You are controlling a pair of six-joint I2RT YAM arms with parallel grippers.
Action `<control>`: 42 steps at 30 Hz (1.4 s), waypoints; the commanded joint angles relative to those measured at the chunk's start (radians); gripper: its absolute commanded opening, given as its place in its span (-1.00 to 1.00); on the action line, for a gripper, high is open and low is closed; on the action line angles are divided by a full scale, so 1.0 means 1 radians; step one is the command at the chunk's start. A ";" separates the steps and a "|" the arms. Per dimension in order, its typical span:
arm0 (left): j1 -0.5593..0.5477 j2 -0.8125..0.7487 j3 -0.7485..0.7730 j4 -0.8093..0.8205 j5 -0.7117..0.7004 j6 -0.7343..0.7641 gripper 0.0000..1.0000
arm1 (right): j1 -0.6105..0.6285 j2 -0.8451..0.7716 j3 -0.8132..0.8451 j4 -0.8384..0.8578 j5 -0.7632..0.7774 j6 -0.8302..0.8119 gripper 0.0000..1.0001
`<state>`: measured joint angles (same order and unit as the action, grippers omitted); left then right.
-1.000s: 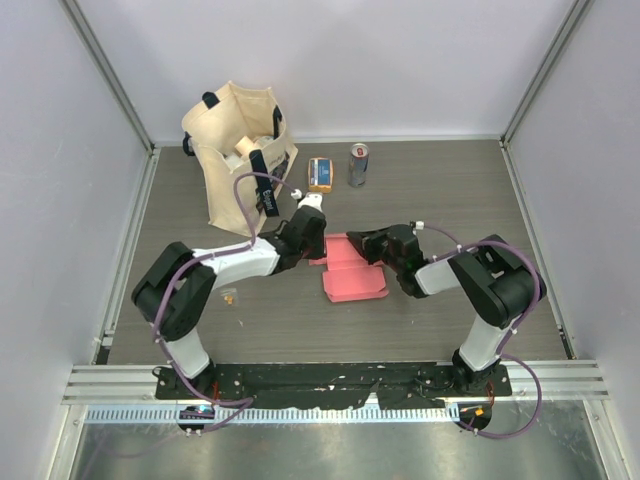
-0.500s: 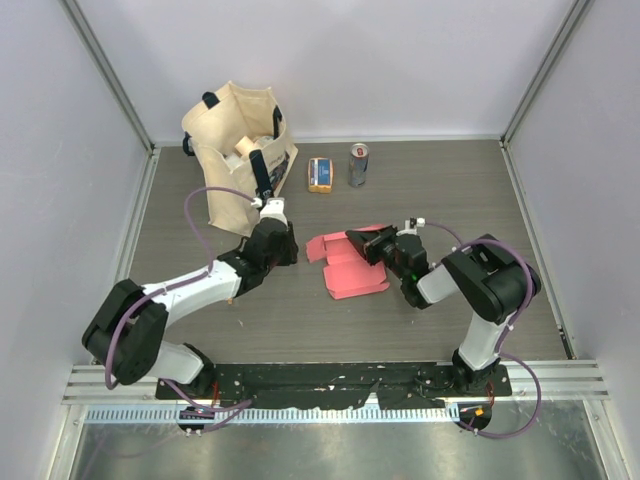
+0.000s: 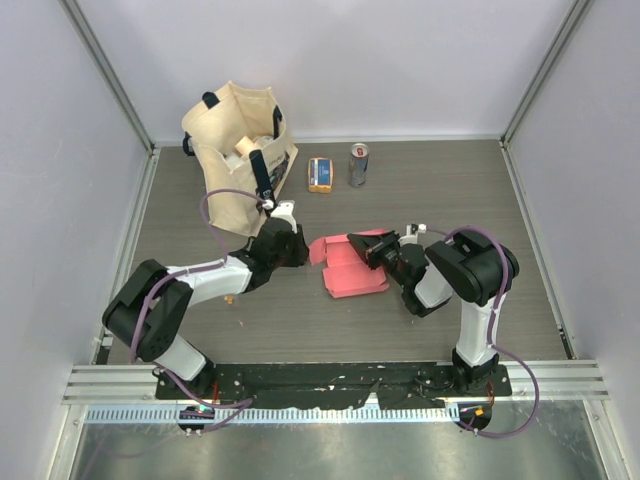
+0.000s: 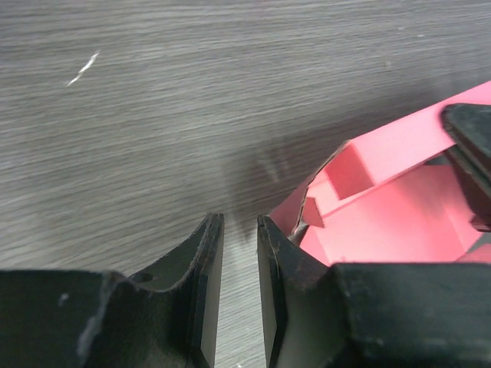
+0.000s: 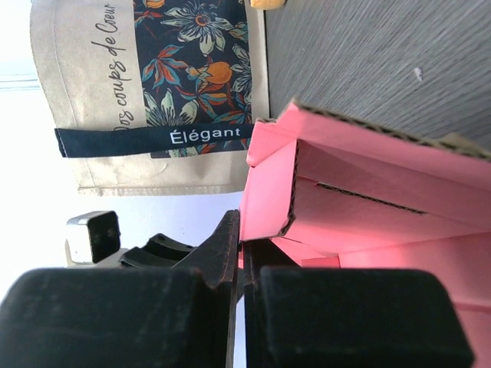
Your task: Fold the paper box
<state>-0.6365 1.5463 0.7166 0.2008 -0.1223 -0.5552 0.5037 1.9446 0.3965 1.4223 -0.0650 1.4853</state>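
Right gripper (image 3: 369, 245) is pinched tight on a raised flap of the paper box (image 3: 352, 278), which lies centre-scene between both grippers. Left gripper (image 4: 238, 225) sits just left of it, fingers barely parted, holding nothing.

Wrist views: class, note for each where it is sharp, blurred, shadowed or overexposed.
Left wrist view: table grain smeared towards the top, soft shadow beside the paper box, left gripper dark. Right wrist view: tote bag print crisp, background around it blown out white, right gripper a blurred black mass near the lens.
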 commanded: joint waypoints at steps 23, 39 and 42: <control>-0.088 0.040 -0.002 0.150 0.184 0.106 -0.17 | -0.001 0.039 -0.094 0.245 0.007 -0.088 -0.97; -0.060 -0.086 -0.063 0.167 0.168 0.063 0.02 | -0.001 -0.170 -0.012 -0.023 0.008 -0.115 -0.97; -0.009 -0.063 -0.062 0.210 0.237 0.034 0.04 | -0.002 -0.184 0.025 -0.077 0.010 -0.102 -0.97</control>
<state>-0.6983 1.4895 0.6373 0.3504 0.0746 -0.4892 0.5018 1.8019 0.3679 1.3380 -0.0769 1.4086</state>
